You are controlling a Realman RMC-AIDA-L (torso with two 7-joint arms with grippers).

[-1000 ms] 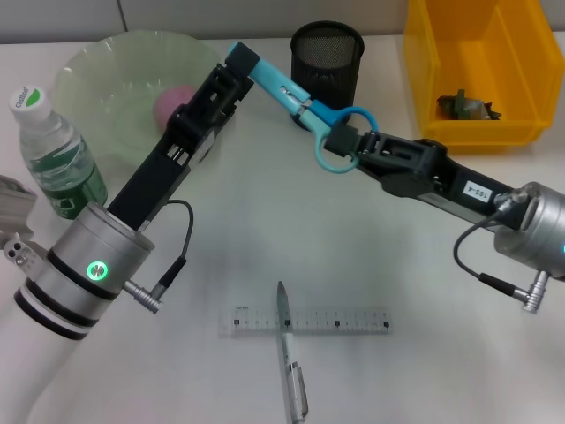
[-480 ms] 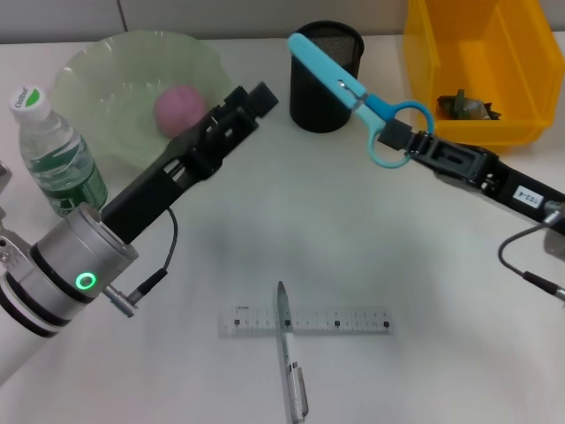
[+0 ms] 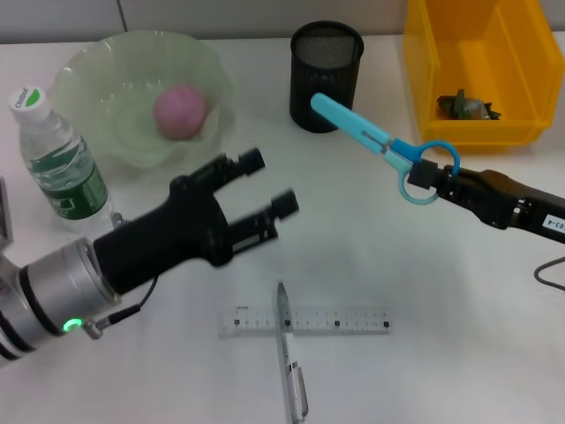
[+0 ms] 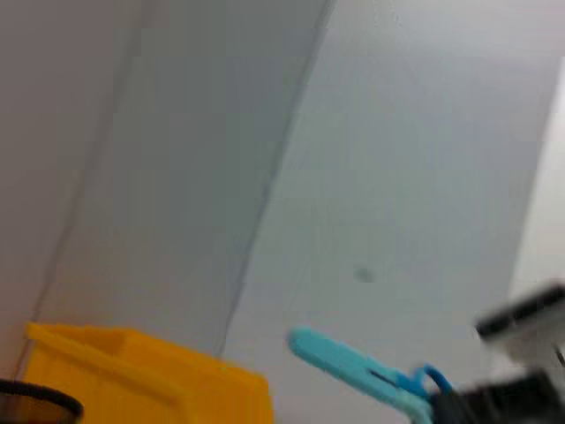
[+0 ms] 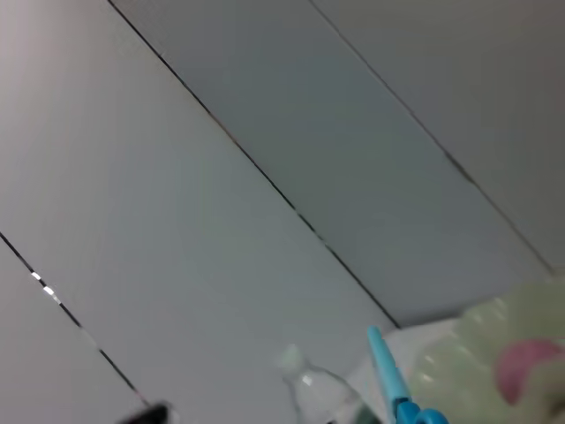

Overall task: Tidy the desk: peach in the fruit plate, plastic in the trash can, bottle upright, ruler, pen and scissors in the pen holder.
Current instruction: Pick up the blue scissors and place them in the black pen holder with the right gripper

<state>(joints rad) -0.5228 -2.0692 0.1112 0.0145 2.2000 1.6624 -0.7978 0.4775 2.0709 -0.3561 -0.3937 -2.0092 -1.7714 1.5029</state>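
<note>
The right gripper (image 3: 431, 179) pinches the blue scissors (image 3: 375, 141) by their handle loop, blades raised toward the pen holder (image 3: 327, 64) at the far side. The left gripper (image 3: 269, 186) hovers mid-desk, jaws spread wide and empty, above the ruler (image 3: 305, 321) and pen (image 3: 290, 362).

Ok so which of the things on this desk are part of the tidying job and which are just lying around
Part of the job: scissors held by the right gripper, pen holder, ruler, pen, peach in the fruit plate, bottle upright, trash can.

Just lying about: nothing visible.
</note>
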